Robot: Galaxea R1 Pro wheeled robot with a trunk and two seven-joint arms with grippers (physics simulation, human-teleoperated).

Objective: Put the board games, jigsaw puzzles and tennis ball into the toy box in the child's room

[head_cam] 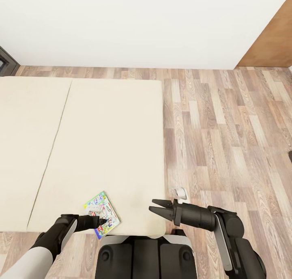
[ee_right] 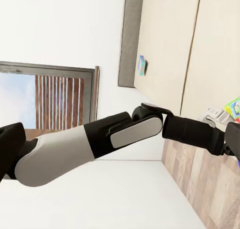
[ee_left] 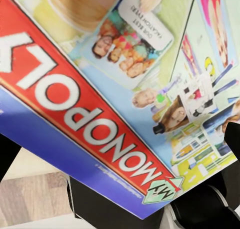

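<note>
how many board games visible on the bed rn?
2. The Monopoly box at the bed's near edge, under the left gripper; a small blue box near the headboard, seen from the right wrist.

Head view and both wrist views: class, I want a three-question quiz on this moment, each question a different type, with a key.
1. True or false: the Monopoly box lies on the bed.
2. Which gripper is at the box? A) left gripper B) right gripper
3. Fill in: the right gripper's fingers are ____.

Key: 1 true; 2 A; 3 open.
</note>
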